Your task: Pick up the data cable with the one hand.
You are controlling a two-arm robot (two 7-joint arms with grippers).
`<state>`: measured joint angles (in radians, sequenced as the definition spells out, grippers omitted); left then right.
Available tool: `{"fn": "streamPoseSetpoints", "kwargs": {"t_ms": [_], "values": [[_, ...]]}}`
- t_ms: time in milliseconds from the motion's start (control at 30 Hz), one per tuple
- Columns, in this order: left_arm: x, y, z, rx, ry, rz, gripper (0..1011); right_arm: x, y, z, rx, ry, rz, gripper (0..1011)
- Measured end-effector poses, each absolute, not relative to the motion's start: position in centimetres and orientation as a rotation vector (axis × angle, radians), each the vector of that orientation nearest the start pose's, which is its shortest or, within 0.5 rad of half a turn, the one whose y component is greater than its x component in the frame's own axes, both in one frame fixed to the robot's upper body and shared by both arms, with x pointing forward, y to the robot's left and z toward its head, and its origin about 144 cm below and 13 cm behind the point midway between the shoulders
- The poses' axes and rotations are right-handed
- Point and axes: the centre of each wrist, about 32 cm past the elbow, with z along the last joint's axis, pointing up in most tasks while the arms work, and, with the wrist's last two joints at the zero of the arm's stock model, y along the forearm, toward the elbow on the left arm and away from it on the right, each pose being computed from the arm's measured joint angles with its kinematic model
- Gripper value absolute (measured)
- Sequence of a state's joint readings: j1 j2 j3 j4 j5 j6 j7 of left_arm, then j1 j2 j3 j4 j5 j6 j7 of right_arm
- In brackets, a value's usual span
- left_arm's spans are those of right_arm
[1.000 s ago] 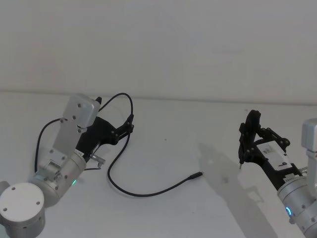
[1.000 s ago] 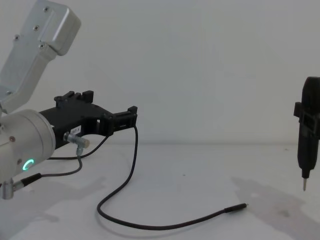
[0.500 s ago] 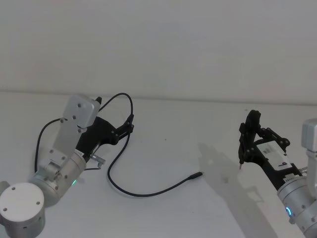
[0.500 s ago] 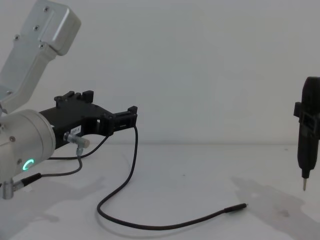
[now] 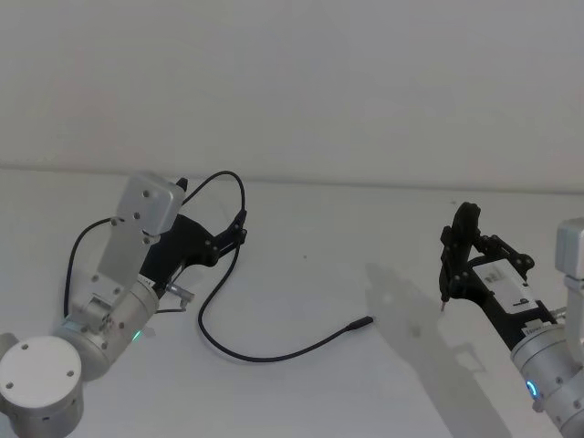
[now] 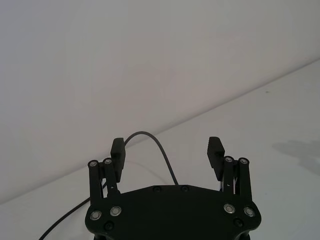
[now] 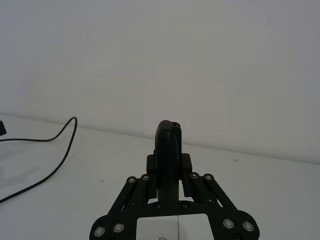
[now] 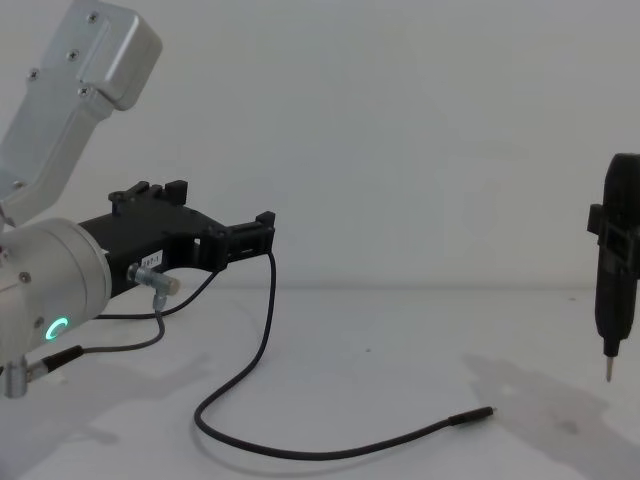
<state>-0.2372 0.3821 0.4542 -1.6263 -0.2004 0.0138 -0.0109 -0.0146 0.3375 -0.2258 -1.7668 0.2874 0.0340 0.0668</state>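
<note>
- The left claw (image 5: 243,230) hovers over the left side of the desk (image 5: 310,265), its fingers (image 6: 216,150) spread and pinching nothing.
- The data cable (image 5: 202,319) arches beyond those fingers, drops to the desk and loops, with its plug (image 5: 363,320) lying mid-desk.
- The right claw (image 5: 453,263), well apart on the right, is pressed onto a dark pen-shaped tool (image 8: 612,280).

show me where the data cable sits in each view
Head: data cable curves left of centre.
Chest: lower centre.
Left wrist: arching ahead of the open left tool.
Right wrist: far left, beyond the right tool.
Shared landmark: the left tool, beside the cable's arch.
</note>
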Motion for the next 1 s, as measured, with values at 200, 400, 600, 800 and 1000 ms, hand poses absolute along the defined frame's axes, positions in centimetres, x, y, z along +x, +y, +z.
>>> {"fn": "streamPoseSetpoints", "kwargs": {"t_ms": [200, 400, 600, 800, 1000], "values": [[49.2, 19.84, 120.44, 0.061, -0.268, 1.124, 1001, 44.33, -23.71, 118.87, 0.026, -0.075, -1.229, 268], [49.2, 19.84, 120.44, 0.061, -0.268, 1.124, 1001, 44.33, -23.71, 118.88, 0.026, -0.075, -1.229, 268], [49.19, 19.86, 120.45, 0.063, -0.268, 1.119, 1001, 44.33, -23.71, 118.87, 0.026, -0.075, -1.229, 268], [49.12, 20.15, 120.54, 0.077, -0.276, 1.079, 1001, 44.33, -23.71, 118.87, 0.026, -0.075, -1.229, 268], [49.12, 20.68, 120.79, 0.099, -0.287, 1.021, 1001, 44.33, -23.71, 118.87, 0.026, -0.075, -1.229, 268]]}}
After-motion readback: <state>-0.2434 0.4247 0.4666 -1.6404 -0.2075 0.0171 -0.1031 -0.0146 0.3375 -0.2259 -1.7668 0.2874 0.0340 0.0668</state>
